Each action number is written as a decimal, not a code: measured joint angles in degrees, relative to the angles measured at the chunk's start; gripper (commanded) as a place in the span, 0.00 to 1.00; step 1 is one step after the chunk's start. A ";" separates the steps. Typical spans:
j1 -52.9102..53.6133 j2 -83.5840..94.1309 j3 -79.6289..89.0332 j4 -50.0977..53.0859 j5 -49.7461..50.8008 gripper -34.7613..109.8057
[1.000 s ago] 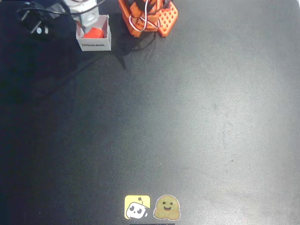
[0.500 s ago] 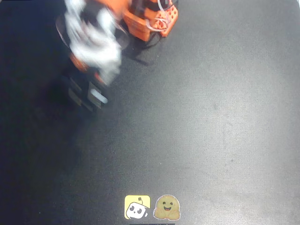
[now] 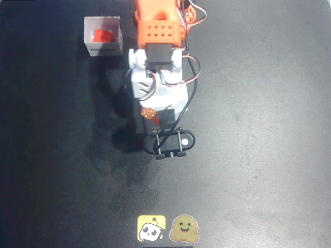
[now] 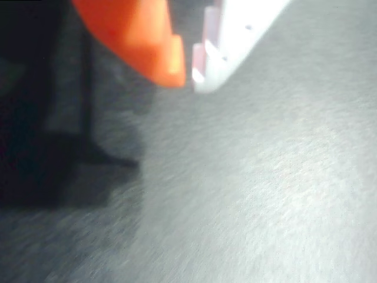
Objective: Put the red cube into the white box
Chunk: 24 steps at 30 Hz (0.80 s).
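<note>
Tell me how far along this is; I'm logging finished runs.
Done: the red cube lies inside the white box. In hand: nothing; the end effector, fingertips nearly touching, sits over bare table, away from the box. Left: nothing visible, beyond perhaps parking the arm.

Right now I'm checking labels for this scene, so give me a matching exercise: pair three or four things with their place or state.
Things:
1. red cube
2. white box
3. gripper
4. two stickers

Places or states:
A. bottom edge of the overhead view
B. inside the box
C. fingertips nearly together, holding nothing
D. upper left of the overhead view, left of the orange base

Pairs: 1-B, 2-D, 3-C, 4-A
</note>
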 measured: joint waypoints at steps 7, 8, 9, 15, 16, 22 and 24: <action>-0.35 13.54 14.77 -0.18 0.18 0.24; 0.00 15.12 16.26 0.26 0.18 0.24; 0.35 16.79 17.93 0.79 0.18 0.24; 1.67 30.06 28.04 2.90 0.26 0.24; 2.29 32.87 30.23 3.08 0.26 0.24; 4.31 41.04 37.53 3.96 0.26 0.24; 4.57 41.57 38.50 4.13 -0.26 0.24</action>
